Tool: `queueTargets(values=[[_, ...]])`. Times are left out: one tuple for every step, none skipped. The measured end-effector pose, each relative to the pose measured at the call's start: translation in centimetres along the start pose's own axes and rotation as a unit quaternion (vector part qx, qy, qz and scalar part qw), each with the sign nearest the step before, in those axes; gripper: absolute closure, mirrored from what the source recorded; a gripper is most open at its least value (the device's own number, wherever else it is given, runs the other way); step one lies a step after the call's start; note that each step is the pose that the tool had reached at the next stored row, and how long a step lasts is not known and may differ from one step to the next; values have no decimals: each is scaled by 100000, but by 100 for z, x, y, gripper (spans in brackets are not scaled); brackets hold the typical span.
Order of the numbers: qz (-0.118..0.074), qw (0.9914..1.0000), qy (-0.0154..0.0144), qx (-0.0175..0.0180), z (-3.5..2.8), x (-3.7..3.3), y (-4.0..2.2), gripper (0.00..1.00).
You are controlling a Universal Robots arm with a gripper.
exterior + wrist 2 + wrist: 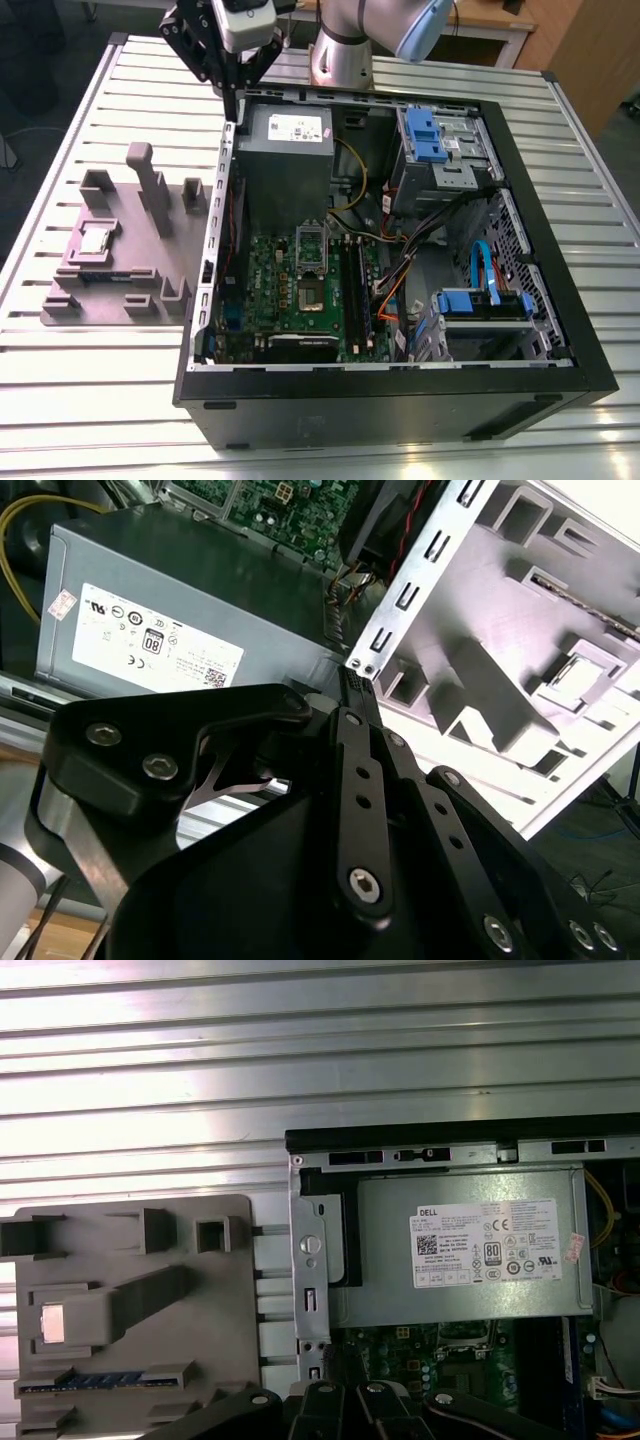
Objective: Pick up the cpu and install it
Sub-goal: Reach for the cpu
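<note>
The cpu [97, 238] is a small silvery square lying flat in a pocket of the grey holder block [150, 285], on the table at the exterior view's left of the open computer case [400, 385]. It also shows in the second wrist view as the cpu [573, 676] and in the first wrist view as the cpu [52, 1323]. My gripper [232, 112] hangs above the case's back corner, next to the grey power supply [285, 150], well apart from the cpu. Its black fingers [357, 695] meet at the tips, shut on nothing. The dark socket [311, 296] sits on the green board [270, 275].
The holder block has upright posts [150, 185] and a memory stick [100, 272] lying in a slot. Inside the case are cables [400, 270], blue drive brackets [430, 130] and a memory module [358, 300]. The case's metal wall [222, 200] stands between block and board.
</note>
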State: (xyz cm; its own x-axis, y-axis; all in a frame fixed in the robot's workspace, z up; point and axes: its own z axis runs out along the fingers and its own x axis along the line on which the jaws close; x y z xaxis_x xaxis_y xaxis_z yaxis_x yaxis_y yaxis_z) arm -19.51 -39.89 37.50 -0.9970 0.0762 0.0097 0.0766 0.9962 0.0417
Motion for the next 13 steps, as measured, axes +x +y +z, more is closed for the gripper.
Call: queueTargets(values=[[0,100000,1,1,0,3,0,90],[0,100000,0,-2,1,7,0,90],[0,100000,0,-2,1,11,-1,90],[-1,100000,-2,-3,1,14,-1,90],[-2,100000,0,-2,1,17,-1,90],[-4,100000,0,-1,2,19,-1,90],[-3,100000,3,0,2,21,-2,90],[-2,100000,0,-1,2,23,-2,90],[-1,100000,-1,-2,2,25,-2,90],[-1,100000,0,0,2,27,-2,90],[0,100000,3,2,2,29,-2,90],[0,100000,-2,-4,4,37,-3,90],[-1,100000,1,0,4,41,-3,90]])
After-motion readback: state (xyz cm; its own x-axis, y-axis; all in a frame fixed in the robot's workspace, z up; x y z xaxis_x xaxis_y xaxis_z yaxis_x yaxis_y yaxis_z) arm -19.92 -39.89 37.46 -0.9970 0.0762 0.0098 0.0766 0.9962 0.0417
